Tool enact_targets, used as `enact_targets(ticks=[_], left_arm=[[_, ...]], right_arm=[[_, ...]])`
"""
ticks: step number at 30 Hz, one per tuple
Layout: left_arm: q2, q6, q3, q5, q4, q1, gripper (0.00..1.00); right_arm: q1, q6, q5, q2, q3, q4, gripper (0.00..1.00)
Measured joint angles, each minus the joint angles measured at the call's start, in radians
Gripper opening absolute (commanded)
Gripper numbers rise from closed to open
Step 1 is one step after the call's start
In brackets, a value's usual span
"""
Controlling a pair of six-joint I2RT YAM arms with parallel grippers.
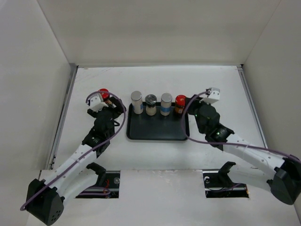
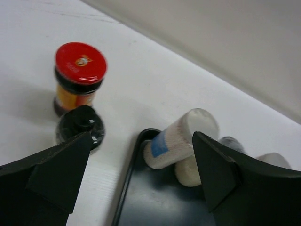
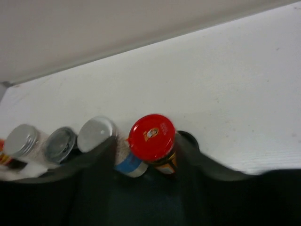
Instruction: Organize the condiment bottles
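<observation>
Standing released, my left end effector (image 2: 141, 141) has its jaws wide apart, with nothing between the fingers but bare table (image 2: 155, 84) and a corner of the black tray (image 2: 141, 202). Just off the tip of my left finger (image 2: 56, 169) a small black-topped grinder (image 2: 81, 126) stands on the table. Just ahead of it, also outside the tray, is a yellow-labelled red-capped jar (image 2: 80, 70). Ahead and to the right of this end effector, inside the tray corner, is a white shaker with a blue band (image 2: 176, 141). More bottles crowd behind it, partly hidden by my other finger.

My right end effector (image 3: 148, 143) straddles the tray-side red-capped jar (image 3: 153, 136), one finger on either side. That jar stands upright on the tray, at the end of the row nearest this end effector. The fingers are blurred here, so I cannot tell whether they press on the jar or stand free of it. To the left of the jar, going away from this end effector, the row runs on with a second silver-capped shaker (image 3: 96, 134) just beside it, then a grey-topped glass grinder (image 3: 61, 143), then the white shaker with a blue band at the far end.
</observation>
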Motion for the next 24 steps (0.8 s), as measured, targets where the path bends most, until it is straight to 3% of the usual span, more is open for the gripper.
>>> enact_targets(ticks=[2, 5, 10, 14, 17, 24], left_arm=[[0.014, 0.001, 0.018, -0.011, -0.058, 0.042, 0.9], [0.053, 0.002, 0.051, -0.014, -0.139, 0.104, 0.9], [0.161, 0.007, 0.101, -0.005, -0.22, 0.15, 0.9], [0.268, 0.017, 0.129, 0.019, -0.232, 0.154, 0.9], [0.33, 0.026, 0.143, 0.033, -0.234, 0.166, 0.87], [0.404, 0.038, 0.148, 0.03, -0.213, 0.19, 0.74]], right_arm=[[0.051, 0.019, 0.002, -0.072, -0.055, 0.013, 0.31], [0.146, 0.039, -0.006, -0.146, -0.117, 0.065, 0.3], [0.208, 0.035, -0.053, -0.135, -0.163, 0.146, 0.44], [0.218, 0.036, -0.088, -0.084, -0.169, 0.174, 0.66], [0.225, 0.034, -0.109, -0.06, -0.17, 0.198, 0.74], [0.225, 0.034, -0.135, -0.048, -0.173, 0.224, 0.77]])
